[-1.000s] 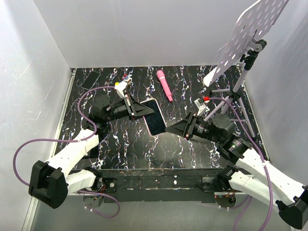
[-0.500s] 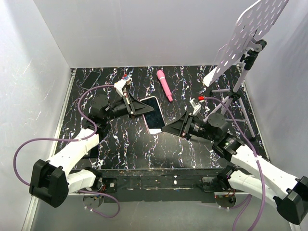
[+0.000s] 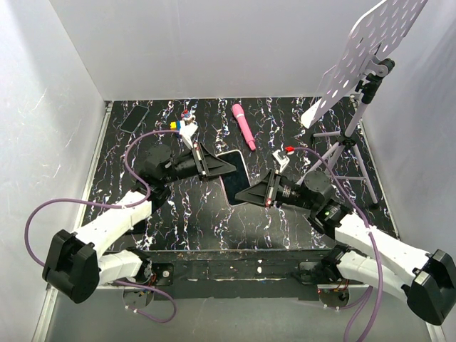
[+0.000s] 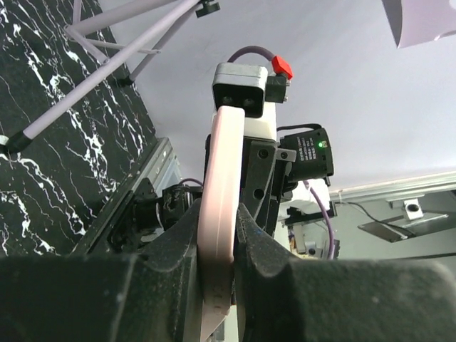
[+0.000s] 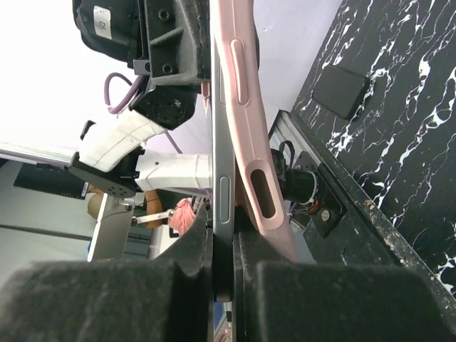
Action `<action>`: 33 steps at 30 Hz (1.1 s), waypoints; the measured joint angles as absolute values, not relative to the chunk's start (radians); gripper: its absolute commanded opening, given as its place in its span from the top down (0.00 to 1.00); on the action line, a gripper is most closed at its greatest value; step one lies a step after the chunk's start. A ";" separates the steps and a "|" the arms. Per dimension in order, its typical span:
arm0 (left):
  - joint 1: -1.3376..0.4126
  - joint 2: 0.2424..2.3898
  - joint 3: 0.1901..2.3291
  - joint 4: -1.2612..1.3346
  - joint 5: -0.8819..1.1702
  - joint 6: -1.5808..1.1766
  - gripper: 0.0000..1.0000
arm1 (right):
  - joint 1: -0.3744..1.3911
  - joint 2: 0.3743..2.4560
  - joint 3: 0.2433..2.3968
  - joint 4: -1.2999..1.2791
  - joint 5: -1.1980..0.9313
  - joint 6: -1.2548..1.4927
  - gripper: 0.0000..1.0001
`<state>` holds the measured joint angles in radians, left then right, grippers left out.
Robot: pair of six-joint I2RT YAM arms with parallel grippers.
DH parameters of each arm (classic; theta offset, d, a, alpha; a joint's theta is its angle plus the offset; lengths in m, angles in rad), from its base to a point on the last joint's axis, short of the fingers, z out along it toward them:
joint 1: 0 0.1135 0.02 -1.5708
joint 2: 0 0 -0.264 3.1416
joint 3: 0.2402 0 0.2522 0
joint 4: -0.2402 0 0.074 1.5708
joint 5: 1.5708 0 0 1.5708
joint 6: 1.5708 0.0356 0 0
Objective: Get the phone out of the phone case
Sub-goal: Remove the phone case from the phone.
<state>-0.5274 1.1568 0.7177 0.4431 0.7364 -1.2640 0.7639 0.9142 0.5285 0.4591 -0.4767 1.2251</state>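
The pale pink phone case [image 3: 244, 165] with the black phone [image 3: 232, 178] in it is held above the table's middle, between both arms. My left gripper [image 3: 219, 165] is shut on the case's left edge; in the left wrist view the pink case [image 4: 222, 178] runs edge-on between the fingers of the left gripper [image 4: 218, 260]. My right gripper [image 3: 244, 194] is shut on the phone's near edge. In the right wrist view the right gripper [image 5: 222, 260] pinches the phone's grey side [image 5: 221, 187], and the pink case [image 5: 248, 135] bends away from it on the right.
A pink wand [image 3: 243, 125] lies at the back centre. A bare black phone [image 3: 134, 118] lies at the back left, and another [image 5: 340, 91] shows in the right wrist view. A tripod [image 3: 348, 153] carrying a perforated white plate [image 3: 370, 50] stands at the right. White walls enclose the marbled black table [image 3: 192, 214].
My left gripper has carried the cased phone to the right. My right arm has reached in leftward and its fingers now close on the phone's near edge.
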 measured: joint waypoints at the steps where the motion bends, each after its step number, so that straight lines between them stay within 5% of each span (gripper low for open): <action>1: -0.530 1.155 0.721 0.424 0.740 -1.256 0.62 | 0.765 0.906 0.520 0.467 -0.476 1.230 0.99; 5: -0.557 1.148 0.753 0.323 0.755 -1.183 0.26 | 0.766 0.860 0.488 0.456 -0.432 1.248 0.99; 8: -0.567 1.129 0.754 0.263 0.763 -1.147 0.23 | 0.759 0.827 0.469 0.423 -0.373 1.271 0.99; 15: -0.561 1.018 0.748 0.160 0.713 -1.050 0.42 | 0.746 0.698 0.403 0.406 -0.292 1.365 0.99; 23: -0.577 1.019 0.606 0.310 0.723 -1.124 0.34 | 0.739 0.613 0.347 0.421 -0.229 1.464 0.99; 33: -0.674 1.075 0.601 0.381 0.725 -1.153 0.50 | 0.739 0.589 0.347 0.422 -0.212 1.488 0.99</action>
